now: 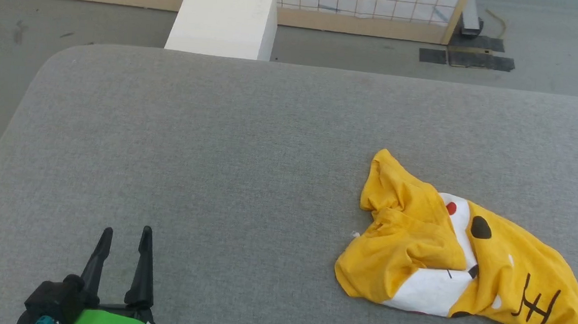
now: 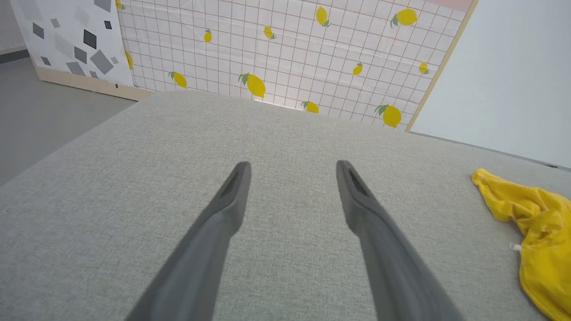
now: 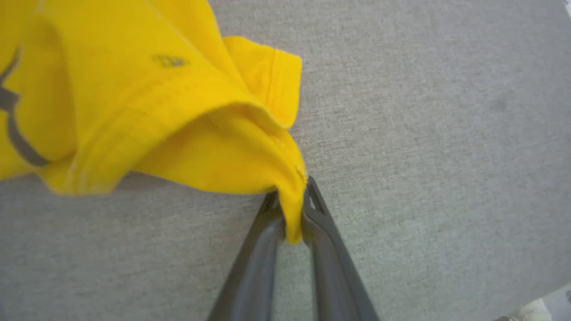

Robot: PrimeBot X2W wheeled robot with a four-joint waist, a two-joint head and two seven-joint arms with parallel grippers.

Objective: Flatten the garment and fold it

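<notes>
The garment [image 1: 416, 237], a bright yellow T-shirt with white patches, a red dot and black lines, lies crumpled on the right of the grey padded table [image 1: 218, 152]. Seen from the right wrist, a hem fold of the garment [image 3: 156, 102] is pinched between the fingers of my right gripper [image 3: 290, 191], low over the table. My left gripper [image 1: 124, 234] hovers at the near left, far from the cloth. Its fingers stand wide apart with nothing between them [image 2: 292, 167]. The garment's edge [image 2: 535, 209] shows at the right of the left wrist view.
A white box [image 1: 225, 18] stands on the floor beyond the table's far edge. Behind it is a lemon-print grid panel [image 2: 285, 53]. Black tape [image 1: 466, 57] marks the floor at the far right. The table's rounded corner [image 1: 57, 59] is at the far left.
</notes>
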